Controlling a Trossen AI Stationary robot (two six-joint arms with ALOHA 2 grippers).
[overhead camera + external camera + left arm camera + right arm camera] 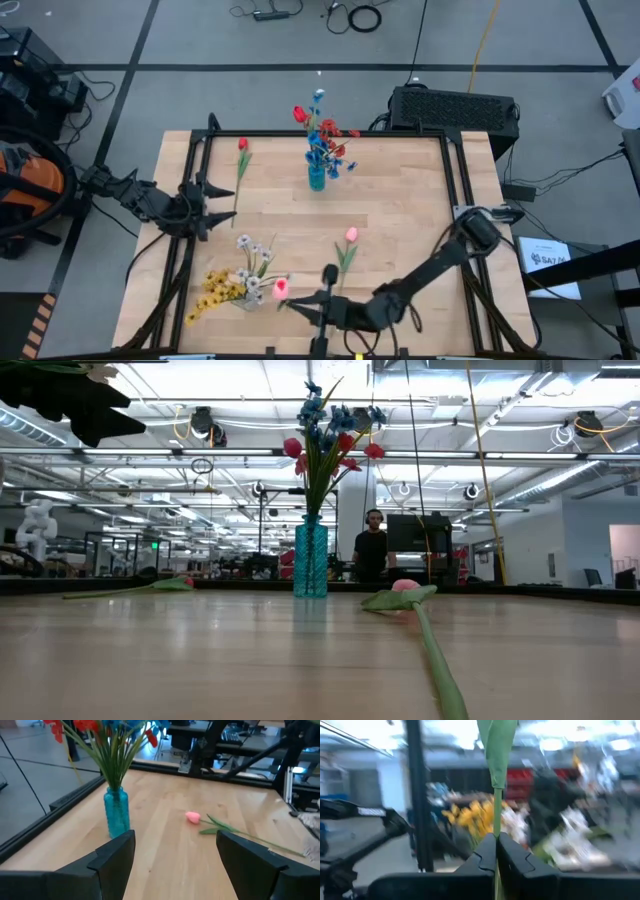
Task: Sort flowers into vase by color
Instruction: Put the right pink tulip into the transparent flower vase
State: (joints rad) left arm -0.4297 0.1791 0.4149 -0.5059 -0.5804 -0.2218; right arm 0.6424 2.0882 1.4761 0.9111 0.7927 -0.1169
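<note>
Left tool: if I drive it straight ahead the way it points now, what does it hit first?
Probably nothing soon. The open left tool aims at bare table between the blue vase and the loose pink tulip. Held long enough, that line may reach the tulip's stem, though depth is hard to judge.

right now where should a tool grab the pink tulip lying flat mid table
Grip the pink tulip on its thin green stem, past the leaves, coming straight down from above with the fingers straddling the stem. It lies flat on the table, head toward the blue vase, so the soft head is best left alone.
</note>
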